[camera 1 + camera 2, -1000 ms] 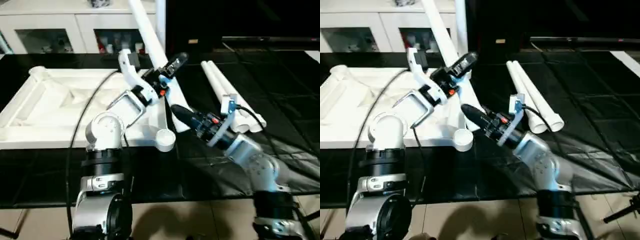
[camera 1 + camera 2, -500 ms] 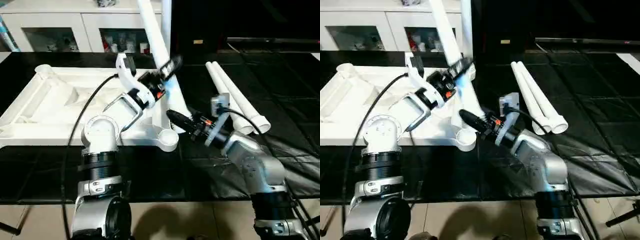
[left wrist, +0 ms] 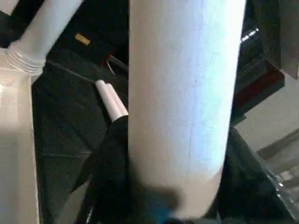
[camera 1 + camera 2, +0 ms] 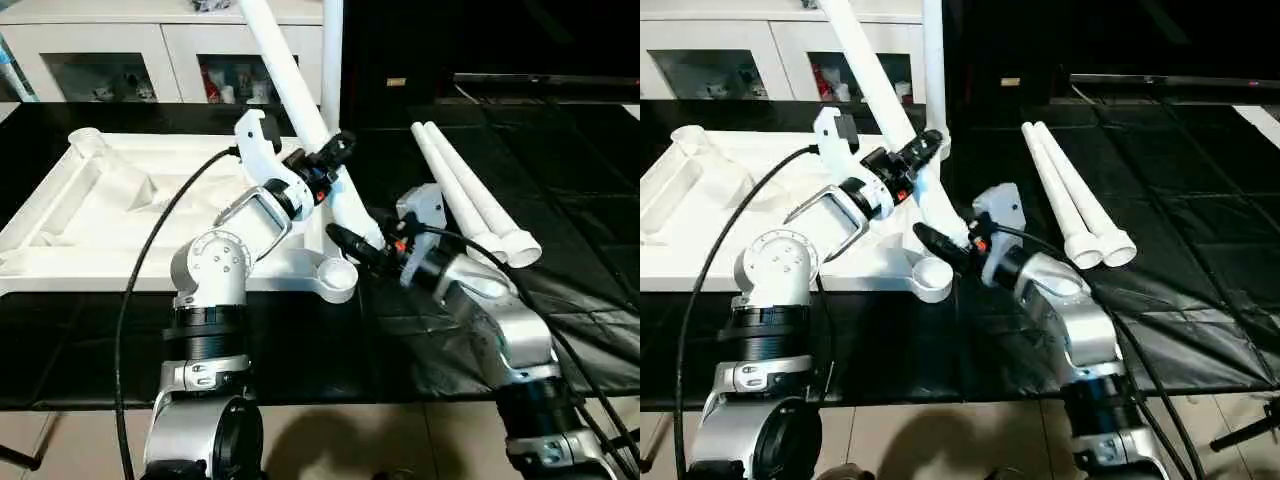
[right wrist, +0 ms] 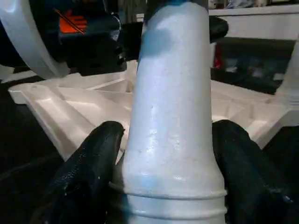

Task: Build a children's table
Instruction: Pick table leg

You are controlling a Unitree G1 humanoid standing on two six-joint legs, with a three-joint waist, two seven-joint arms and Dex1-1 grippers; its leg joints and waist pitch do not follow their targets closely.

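The white table top (image 4: 90, 215) lies underside up on the left, with a round socket (image 4: 336, 276) at its near right corner. A long white leg (image 4: 290, 75) leans over that corner, top end tilted back and left. My left gripper (image 4: 335, 152) is shut on its middle, black fingers (image 3: 110, 177) pressed to both sides. My right gripper (image 4: 347, 241) is shut on the leg's lower end (image 5: 173, 107), just right of and above the socket, with its fingers (image 5: 88, 172) against the tube.
Another leg (image 4: 332, 50) stands upright at the top's far right corner. Two more legs (image 4: 470, 190) lie side by side on the black mat (image 4: 570, 170) to the right. A white cabinet with glass doors (image 4: 100, 65) stands behind.
My left gripper has closed from wide open onto the leg. The right arm has drawn in, keeping the leg's lower end near the corner socket. The camera has shifted.
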